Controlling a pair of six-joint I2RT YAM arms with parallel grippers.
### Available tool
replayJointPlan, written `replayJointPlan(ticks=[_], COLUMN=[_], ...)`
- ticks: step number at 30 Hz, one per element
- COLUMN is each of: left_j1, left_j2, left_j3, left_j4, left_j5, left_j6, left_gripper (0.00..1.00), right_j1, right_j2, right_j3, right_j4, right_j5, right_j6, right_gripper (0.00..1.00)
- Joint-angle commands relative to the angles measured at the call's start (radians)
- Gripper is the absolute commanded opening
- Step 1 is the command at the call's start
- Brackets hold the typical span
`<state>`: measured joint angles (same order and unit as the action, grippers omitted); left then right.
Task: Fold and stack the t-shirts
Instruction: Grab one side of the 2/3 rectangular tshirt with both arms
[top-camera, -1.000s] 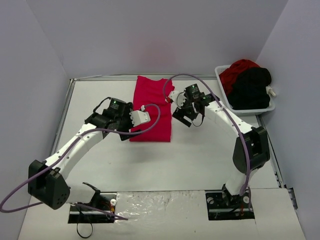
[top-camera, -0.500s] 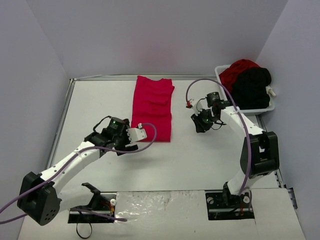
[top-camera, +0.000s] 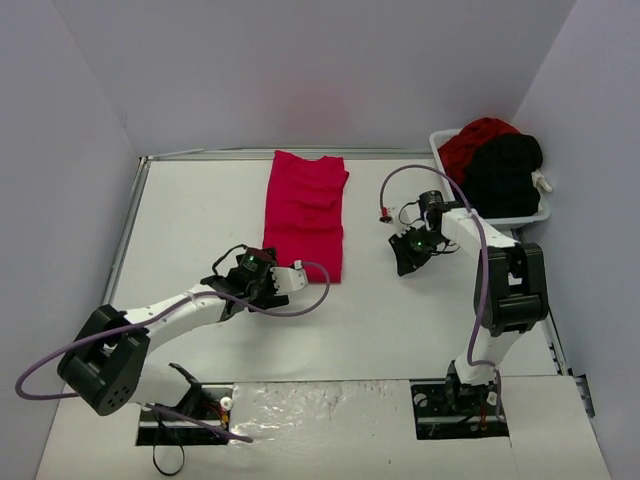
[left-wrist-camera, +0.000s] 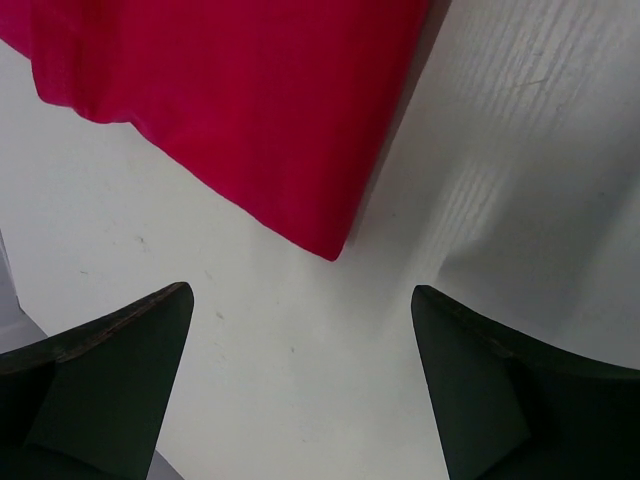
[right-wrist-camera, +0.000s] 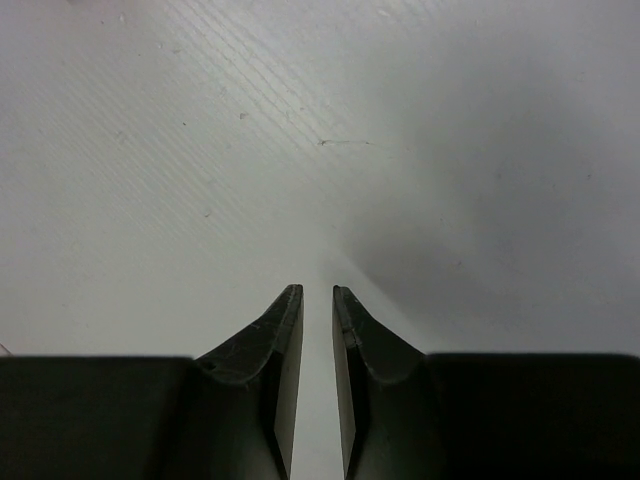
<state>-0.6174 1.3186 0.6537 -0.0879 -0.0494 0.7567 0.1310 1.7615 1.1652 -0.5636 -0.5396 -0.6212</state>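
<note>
Since the earlier frame both arms have backed off the folded red shirt: the left claw has dropped toward the near edge and the right claw has swung out to the side and narrowed. Top view: the folded shirt lies flat on the table, just beyond the left claw and apart from the right claw. Beyond the right claw, on its outer side, the basket holds a heaped red shirt and a black shirt. Left wrist view: jaws wide apart and empty, with a corner of the red cloth just ahead, not touched. Right wrist view: jaws almost together with a thin slit between them, nothing held, bare table below. Judgement: the cloth is light, limp and likely to sag or unfold. Pinch a raised bunch of the heap, or grip the folded one through all layers at an edge.
</note>
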Motion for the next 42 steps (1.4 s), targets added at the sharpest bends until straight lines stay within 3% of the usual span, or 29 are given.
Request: replayJointPlan(ticks=[1, 12, 15, 16, 20, 22, 27, 30, 42], left_j1=[-0.008, -0.008, -0.01, -0.008, -0.01, -0.008, -0.007, -0.004, 0.091], left_j2=[0.03, 0.143, 0.166, 0.169, 0.172, 0.162, 0.149, 0.148, 0.131], left_j3=[-0.008, -0.009, -0.002, 0.001, 0.008, 0.001, 0.012, 0.015, 0.099], left_j4=[0.146, 0.235, 0.237, 0.234, 0.223, 0.221, 0.18, 0.174, -0.032], left_j5=[-0.056, -0.092, -0.093, -0.09, -0.075, -0.058, -0.018, -0.003, 0.239], left_j6=[0.015, -0.007, -0.01, -0.014, -0.016, -0.022, -0.039, -0.046, -0.063], left_gripper=[0.9, 0.86, 0.7, 0.54, 0.28, 0.26, 0.08, 0.03, 0.02], right_j1=[-0.01, -0.011, -0.011, -0.011, -0.011, -0.011, -0.011, -0.011, -0.011], right_j2=[-0.016, 0.003, 0.004, 0.004, 0.009, 0.009, 0.006, 0.006, -0.014], right_j3=[0.007, -0.007, -0.009, -0.01, -0.01, -0.01, -0.015, -0.018, -0.003], right_j4=[-0.048, -0.048, -0.048, -0.048, -0.05, -0.051, -0.051, -0.05, -0.058], right_j5=[-0.022, -0.013, -0.008, -0.007, -0.008, -0.01, -0.003, 0.003, -0.054], right_j6=[-0.012, -0.02, -0.02, -0.021, -0.022, -0.02, -0.023, -0.023, -0.002], right_gripper=[0.16, 0.19, 0.2, 0.19, 0.14, 0.11, 0.08, 0.08, 0.09])
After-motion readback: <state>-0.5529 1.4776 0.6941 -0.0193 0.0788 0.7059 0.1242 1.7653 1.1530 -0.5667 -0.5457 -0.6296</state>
